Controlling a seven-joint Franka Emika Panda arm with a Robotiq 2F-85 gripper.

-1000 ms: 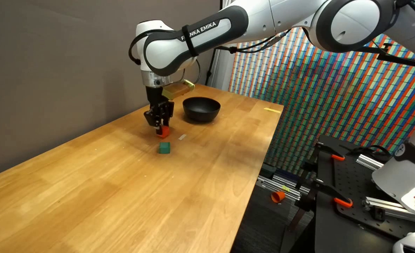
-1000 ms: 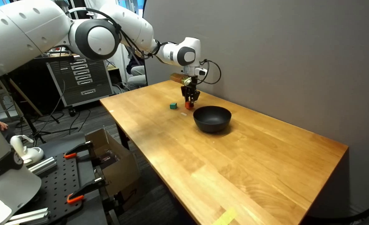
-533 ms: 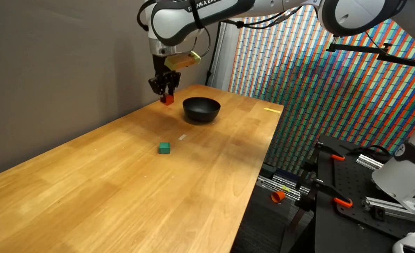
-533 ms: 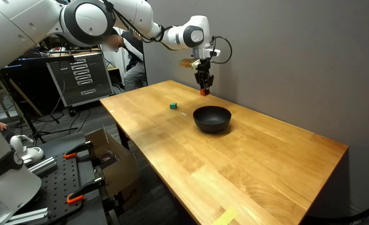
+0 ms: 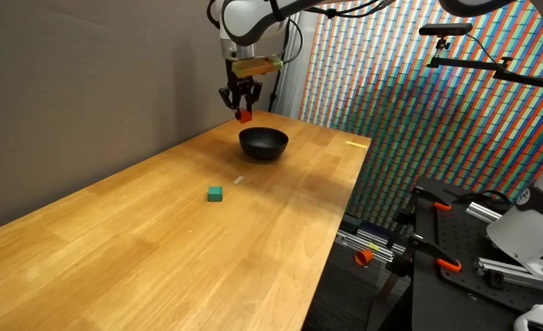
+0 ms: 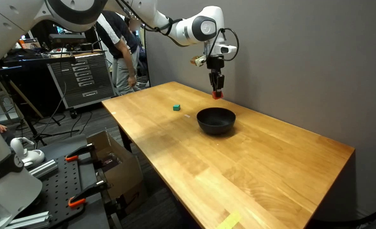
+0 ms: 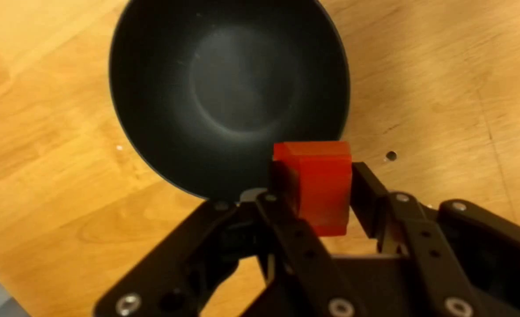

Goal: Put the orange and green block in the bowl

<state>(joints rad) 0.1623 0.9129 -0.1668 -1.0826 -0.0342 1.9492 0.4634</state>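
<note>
My gripper [image 5: 244,113] is shut on the orange-red block [image 7: 325,193] and holds it well above the table. The block also shows in both exterior views [image 5: 245,116] [image 6: 217,95]. The black bowl [image 5: 263,148] stands upright on the table; its inside [image 7: 242,83] shows bare in the wrist view. In an exterior view the gripper [image 6: 217,91] and block appear behind the bowl [image 6: 216,125], higher than its rim. In the wrist view the block overlaps the bowl's edge. The green block [image 5: 215,194] rests on the table [image 6: 176,107], apart from the bowl; the wrist view does not show it.
A grey wall [image 6: 286,73] runs along the far side of the wooden table [image 5: 161,257], close behind the gripper. A pale tape strip [image 5: 238,179] lies between green block and bowl. Yellow tape [image 6: 229,221] marks one table end. A person [image 6: 121,51] stands in the background.
My gripper has lifted the orange-red block off the table from beside the green block and carried it up and over toward the bowl, turning somewhat. Green block and bowl have not moved.
</note>
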